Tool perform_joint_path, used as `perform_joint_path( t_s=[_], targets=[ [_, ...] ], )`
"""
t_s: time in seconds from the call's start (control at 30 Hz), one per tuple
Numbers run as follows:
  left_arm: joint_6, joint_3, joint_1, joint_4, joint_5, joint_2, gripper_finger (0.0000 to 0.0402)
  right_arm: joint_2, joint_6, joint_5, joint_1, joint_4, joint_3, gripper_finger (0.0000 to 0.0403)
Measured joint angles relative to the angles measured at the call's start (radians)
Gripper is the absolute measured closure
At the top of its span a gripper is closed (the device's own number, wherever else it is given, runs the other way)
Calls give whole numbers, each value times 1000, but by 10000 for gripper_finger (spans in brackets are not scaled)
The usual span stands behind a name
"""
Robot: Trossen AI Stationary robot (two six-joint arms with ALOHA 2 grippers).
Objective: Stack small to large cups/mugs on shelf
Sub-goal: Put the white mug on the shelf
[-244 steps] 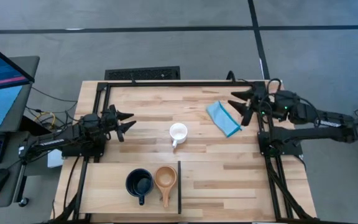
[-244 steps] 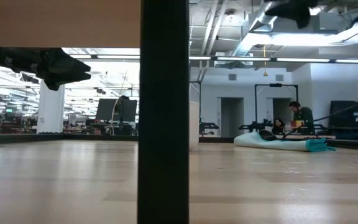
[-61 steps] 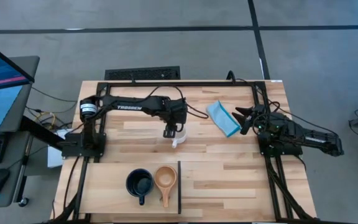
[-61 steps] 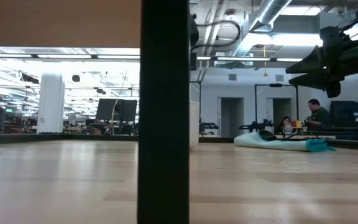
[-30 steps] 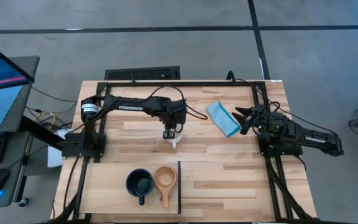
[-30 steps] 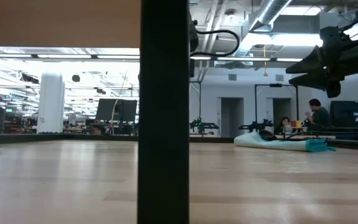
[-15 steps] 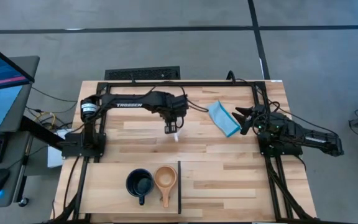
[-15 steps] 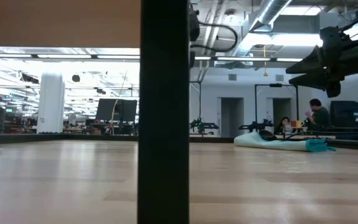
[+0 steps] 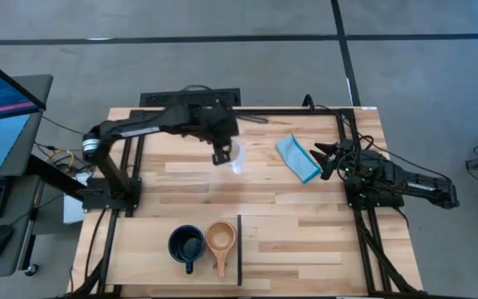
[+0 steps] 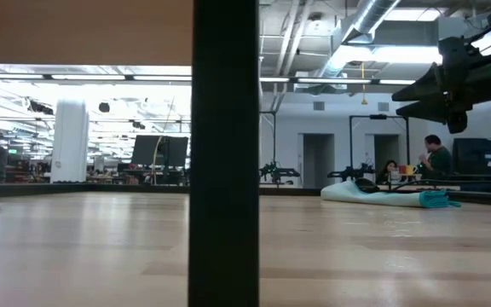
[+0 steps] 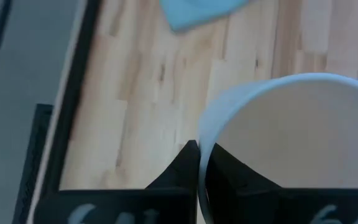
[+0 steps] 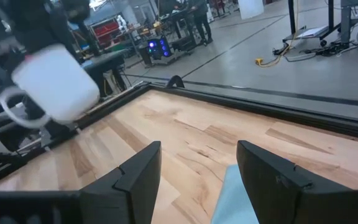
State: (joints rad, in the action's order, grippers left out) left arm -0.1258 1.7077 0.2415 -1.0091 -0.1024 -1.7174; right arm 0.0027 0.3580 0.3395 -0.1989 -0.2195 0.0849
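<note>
Three cups are in view: one white mug [image 9: 237, 156] pinched at its rim by the left gripper [image 9: 222, 155] above the table, one black mug [image 9: 186, 245] and one tan wooden cup [image 9: 221, 238], the last two side by side on the single pale shelf [image 9: 139, 249]. There is one folded light-blue cloth [image 9: 298, 159]. Two dark arms work the table, so two grippers: the left one and the right gripper [image 9: 322, 159], its fingers spread beside the cloth.
</note>
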Motion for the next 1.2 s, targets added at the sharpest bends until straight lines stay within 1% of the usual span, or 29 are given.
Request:
perform_joint_path(
  t_s=[0.17, 0.23, 0.33, 0.47, 0.57, 0.63, 0.8, 0.93, 1.07, 1.2],
  targets=[
    [40, -2, 11, -27, -4, 115, 401, 0, 0, 0, 0, 0, 0, 171],
    [57, -25, 9, -27, -3, 163, 401, 0, 0, 0, 0, 0, 0, 171],
    [110, -98, -1, -22, 0, 239, 401, 0, 0, 0, 0, 0, 0, 171],
    [177, -238, -31, -11, -10, 354, 401, 0, 0, 0, 0, 0, 0, 171],
    [226, -321, -56, -13, -40, 444, 401, 0, 0, 1, 0, 0, 0, 171],
    [257, -352, -67, -25, -64, 512, 401, 0, 0, 2, 0, 0, 0, 171],
    [337, -364, -92, -139, -92, 669, 401, 0, 0, 2, 0, 0, 0, 171],
    [394, -364, -147, -232, -90, 756, 401, 0, 0, 2, 0, 0, 0, 171],
    [423, -364, -219, -304, -87, 798, 401, 0, 0, 2, 0, 0, 0, 171],
    [481, -365, -285, -352, -55, 814, 401, 0, 0, 1, 0, 0, 0, 171]
  ],
)
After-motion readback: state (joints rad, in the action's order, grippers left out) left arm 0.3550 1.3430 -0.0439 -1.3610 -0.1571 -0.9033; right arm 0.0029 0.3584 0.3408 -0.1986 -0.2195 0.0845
